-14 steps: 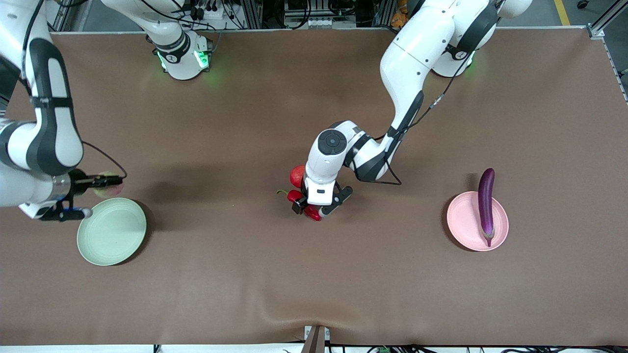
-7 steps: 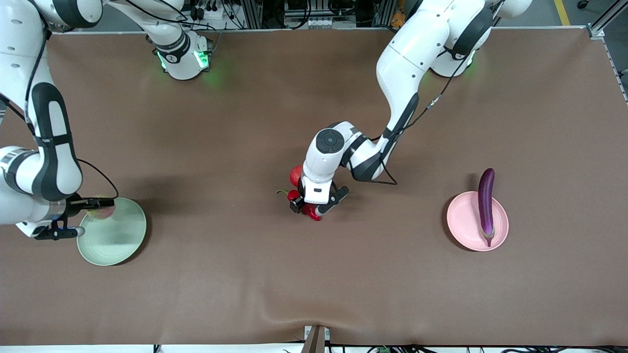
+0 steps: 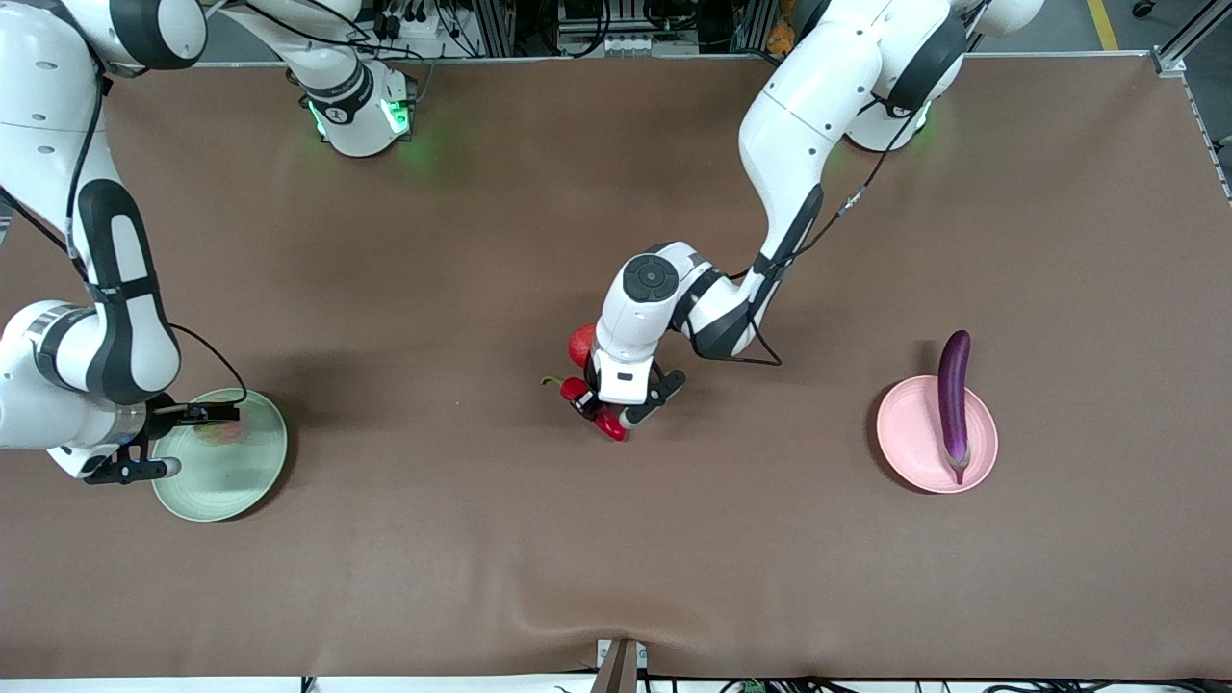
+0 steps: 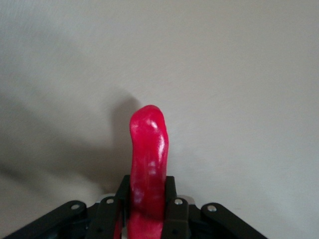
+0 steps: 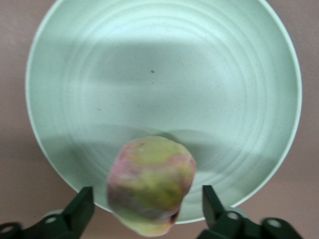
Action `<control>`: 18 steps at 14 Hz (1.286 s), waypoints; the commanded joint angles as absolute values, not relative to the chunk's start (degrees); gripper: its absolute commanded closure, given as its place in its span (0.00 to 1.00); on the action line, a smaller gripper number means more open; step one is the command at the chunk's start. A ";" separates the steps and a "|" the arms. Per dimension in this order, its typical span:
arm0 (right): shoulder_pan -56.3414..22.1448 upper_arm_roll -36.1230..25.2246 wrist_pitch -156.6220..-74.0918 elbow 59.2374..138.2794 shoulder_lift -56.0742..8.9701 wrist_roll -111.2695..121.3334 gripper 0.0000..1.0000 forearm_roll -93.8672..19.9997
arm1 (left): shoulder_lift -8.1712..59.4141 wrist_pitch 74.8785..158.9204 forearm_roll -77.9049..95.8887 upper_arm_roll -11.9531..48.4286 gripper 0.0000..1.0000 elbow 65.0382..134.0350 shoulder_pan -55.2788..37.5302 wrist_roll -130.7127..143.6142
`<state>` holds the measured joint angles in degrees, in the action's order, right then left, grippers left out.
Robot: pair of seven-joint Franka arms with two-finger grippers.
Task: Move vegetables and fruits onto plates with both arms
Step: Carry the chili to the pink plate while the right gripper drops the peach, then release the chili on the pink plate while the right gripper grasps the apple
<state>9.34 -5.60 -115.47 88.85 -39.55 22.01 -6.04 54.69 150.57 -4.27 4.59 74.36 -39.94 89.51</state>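
Left gripper [image 3: 606, 412] at table centre, jaws clamped on the chili pepper [image 4: 148, 164] about mid-body; its tip pokes out ahead of the fingers [image 4: 175, 217]. Glossy skin, probably slick and light; a hold across the thicker middle looks safer than one near the tapering tip.

Bright red fruit [image 3: 581, 345] on the table just beside the pepper, farther from the front camera, partly hidden by the arm. Round and smooth: likely to roll, best pinched across its widest part.

Right gripper [image 5: 148, 209] over the green plate [image 3: 260, 476], jaws apart. Yellow-green fruit [image 5: 151, 185] sits between them, not touching; whether it rests on the plate, cannot tell.

Eggplant [image 3: 953, 404] lies across the pink plate [image 3: 900, 433], blunt end overhanging the rim.
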 commanded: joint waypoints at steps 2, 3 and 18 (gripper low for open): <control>6.25 -5.36 -99.46 78.87 -39.99 20.59 0.00 -6.86 | 47.39 146.08 -3.43 4.74 1.00 74.97 -34.30 88.51; 5.63 -5.27 -95.66 77.10 -39.82 16.30 0.00 -7.03 | 45.55 145.73 -3.17 5.36 1.00 74.97 -31.75 87.29; -24.32 -5.27 -94.89 72.86 -39.72 -43.56 0.00 -30.85 | 25.40 103.02 1.49 21.45 1.00 76.38 10.35 15.06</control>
<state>-20.32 -4.35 -91.42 72.31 -39.47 -37.63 -29.56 27.07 104.52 0.16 20.79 73.88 7.14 21.66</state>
